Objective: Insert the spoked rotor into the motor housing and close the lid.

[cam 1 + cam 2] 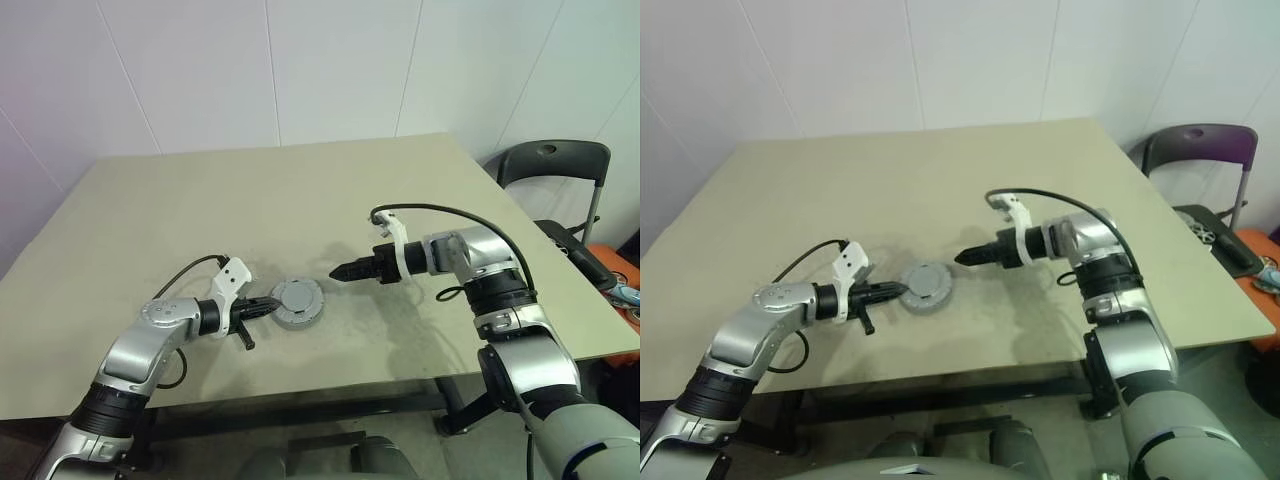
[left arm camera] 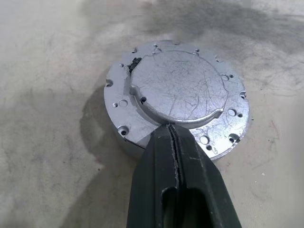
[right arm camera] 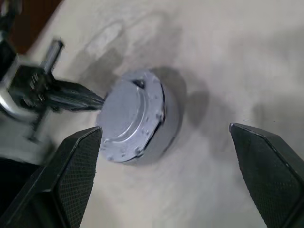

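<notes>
Left pincer (image 2: 173, 130) against lid (image 2: 178, 85)

The lid (image 2: 178, 97), at the centre of the left wrist view, is pale silver-grey, scuffed with fine scratches and dotted with small dark holes round its rim; the table (image 1: 200, 220) is a dull beige, mottled with grey smudges around the lid; the left gripper (image 2: 170, 129) has glossy black fingers; the right gripper (image 3: 166, 156) has black pads (image 3: 78, 166) with a fine cross-hatched pattern; the chair (image 1: 1200, 150) at the upper right is purple-grey.
</notes>
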`<state>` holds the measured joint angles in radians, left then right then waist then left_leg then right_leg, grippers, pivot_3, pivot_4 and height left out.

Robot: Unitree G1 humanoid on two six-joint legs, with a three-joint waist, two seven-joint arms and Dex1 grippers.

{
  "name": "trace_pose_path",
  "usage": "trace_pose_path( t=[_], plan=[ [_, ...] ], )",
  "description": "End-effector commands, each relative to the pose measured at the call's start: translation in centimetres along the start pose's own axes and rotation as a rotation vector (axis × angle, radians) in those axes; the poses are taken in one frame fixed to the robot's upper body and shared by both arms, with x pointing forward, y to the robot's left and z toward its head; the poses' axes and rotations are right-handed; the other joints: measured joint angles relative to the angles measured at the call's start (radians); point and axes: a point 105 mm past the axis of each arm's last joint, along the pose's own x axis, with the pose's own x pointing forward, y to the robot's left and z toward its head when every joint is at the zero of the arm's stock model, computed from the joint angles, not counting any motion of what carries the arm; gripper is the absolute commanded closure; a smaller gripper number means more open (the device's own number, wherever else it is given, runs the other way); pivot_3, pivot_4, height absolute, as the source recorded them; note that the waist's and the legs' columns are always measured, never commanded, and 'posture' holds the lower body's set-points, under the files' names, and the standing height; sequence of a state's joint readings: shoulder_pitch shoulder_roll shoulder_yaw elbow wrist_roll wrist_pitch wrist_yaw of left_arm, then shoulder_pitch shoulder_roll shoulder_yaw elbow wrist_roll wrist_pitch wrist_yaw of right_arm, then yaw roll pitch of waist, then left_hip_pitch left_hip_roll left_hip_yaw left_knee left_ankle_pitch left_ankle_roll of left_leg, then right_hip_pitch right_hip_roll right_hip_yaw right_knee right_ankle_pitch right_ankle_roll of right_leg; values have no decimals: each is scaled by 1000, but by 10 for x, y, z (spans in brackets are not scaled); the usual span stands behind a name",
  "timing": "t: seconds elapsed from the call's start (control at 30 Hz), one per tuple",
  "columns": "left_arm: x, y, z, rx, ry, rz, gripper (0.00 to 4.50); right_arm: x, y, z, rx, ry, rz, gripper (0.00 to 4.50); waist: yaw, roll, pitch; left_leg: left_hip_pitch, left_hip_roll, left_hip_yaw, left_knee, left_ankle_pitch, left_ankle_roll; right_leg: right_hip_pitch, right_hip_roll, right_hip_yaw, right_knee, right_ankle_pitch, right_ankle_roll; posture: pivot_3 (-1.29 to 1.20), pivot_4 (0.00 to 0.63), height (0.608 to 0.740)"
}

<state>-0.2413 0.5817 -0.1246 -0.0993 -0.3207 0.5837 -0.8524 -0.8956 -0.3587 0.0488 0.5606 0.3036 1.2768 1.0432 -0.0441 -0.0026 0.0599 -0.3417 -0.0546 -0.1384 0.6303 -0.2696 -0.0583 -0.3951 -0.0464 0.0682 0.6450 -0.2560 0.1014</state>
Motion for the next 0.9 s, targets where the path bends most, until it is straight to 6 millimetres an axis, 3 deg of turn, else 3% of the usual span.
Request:
trace_pose_path(
  t=[0.03,0.4,0.53,0.9],
  plan=[
    [-2,-1,3,27,5,-7,4500,9,13,2,117,-8,63,19,-1,0,0,0,0,0,0,0,0,0,0,0,0,0,0,0,0,740],
    [-10,-2,3,36,9,-10,4500,30,11,-18,346,4,90,19,-1,0,0,-2,0,0,0,0,0,-2,0,0,0,1,1,0,0,740],
    [-12,-2,2,36,14,-10,4500,34,-2,-30,408,1,73,19,-2,0,0,-2,0,1,0,0,0,-2,0,0,0,1,1,0,0,740],
    [-15,-3,0,29,20,-12,4500,50,15,-39,467,15,162,19,-26,0,0,0,1,1,0,0,0,0,1,0,0,-1,3,0,0,740]
  ],
)
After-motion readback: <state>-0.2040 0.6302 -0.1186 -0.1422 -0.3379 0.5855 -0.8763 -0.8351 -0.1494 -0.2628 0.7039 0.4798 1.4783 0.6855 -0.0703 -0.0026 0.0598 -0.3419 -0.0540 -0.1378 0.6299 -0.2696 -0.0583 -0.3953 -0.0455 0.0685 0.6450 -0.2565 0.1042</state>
